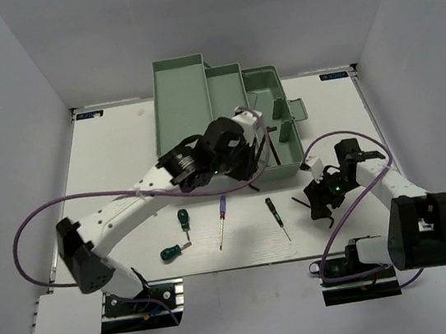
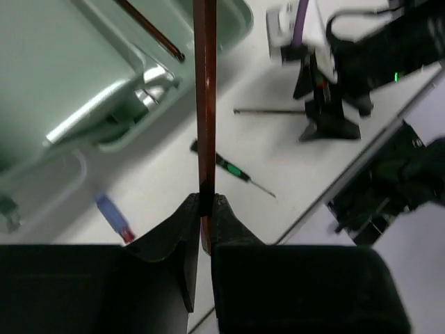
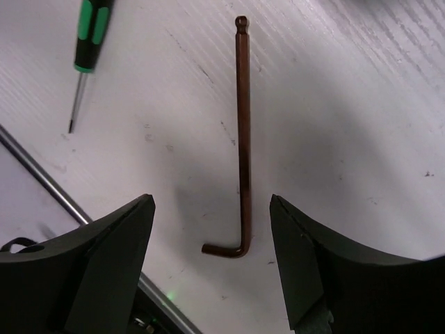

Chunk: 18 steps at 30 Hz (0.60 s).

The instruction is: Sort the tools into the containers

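Left gripper [image 2: 203, 202]: jaws pinched tight on a long, glossy reddish-brown hex key [image 2: 204, 104], at the mint-green toolbox's [image 2: 55, 62] near edge. Right gripper [image 3: 211, 205]: jaws wide, empty, over a second hex key [image 3: 242, 139], L-shaped and ball-tipped, flat on the table [image 3: 348, 104].

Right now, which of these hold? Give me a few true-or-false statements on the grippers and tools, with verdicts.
1. The left gripper is shut on a reddish-brown hex key. True.
2. The right gripper clamps a second hex key. False: it is open, and that key lies on the table between its fingers.
3. The blue-handled screwdriver is already stowed. False: it lies on the table, outside the toolbox.
4. Two green-handled screwdrivers lie on the table. True.
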{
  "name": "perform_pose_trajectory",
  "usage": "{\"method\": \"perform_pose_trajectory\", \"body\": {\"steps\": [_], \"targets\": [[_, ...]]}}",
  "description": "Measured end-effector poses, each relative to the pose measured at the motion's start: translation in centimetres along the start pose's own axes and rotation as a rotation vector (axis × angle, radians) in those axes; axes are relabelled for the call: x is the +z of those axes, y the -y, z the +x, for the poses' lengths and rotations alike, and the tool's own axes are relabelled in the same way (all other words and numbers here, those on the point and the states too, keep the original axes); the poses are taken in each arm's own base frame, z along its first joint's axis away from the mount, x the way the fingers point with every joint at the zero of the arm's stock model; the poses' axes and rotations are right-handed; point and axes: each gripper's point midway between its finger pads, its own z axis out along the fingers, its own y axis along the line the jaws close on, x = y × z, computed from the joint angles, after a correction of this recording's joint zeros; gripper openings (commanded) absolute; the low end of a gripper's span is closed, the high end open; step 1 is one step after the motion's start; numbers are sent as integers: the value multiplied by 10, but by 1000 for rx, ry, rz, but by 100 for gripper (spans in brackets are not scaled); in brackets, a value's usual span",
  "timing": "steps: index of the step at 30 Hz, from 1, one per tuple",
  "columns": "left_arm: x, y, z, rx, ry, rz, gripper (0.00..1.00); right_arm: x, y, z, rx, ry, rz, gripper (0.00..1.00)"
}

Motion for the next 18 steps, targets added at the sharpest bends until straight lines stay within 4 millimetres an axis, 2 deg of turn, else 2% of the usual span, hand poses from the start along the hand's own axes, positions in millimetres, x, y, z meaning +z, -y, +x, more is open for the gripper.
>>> {"method": "perform_pose_trajectory", "body": {"steps": [2, 4, 10, 13, 15, 16, 17, 18], "targets": [[17, 2, -23, 11, 35, -15, 0, 5, 5, 2, -15, -9, 20, 72], [45, 1, -43, 21, 63, -48, 0, 9, 11, 1, -25, -7, 52, 72], [142, -17, -76, 47, 77, -159, 0, 15, 23, -1, -35, -2, 117, 72], [175, -31, -85, 54, 93, -215, 0, 16, 25, -2, -51, 11, 140, 72], [187, -42, -86, 56, 92, -246, 11, 16, 26, -2, -60, 15, 152, 70], [190, -47, -88, 57, 91, -260, 31, 17, 26, -2, -64, 16, 157, 67], [194, -53, -89, 57, 91, -274, 40, 17, 27, -3, -70, 17, 162, 65], [196, -58, -90, 59, 91, -283, 55, 18, 28, -3, -76, 20, 169, 59]]}}
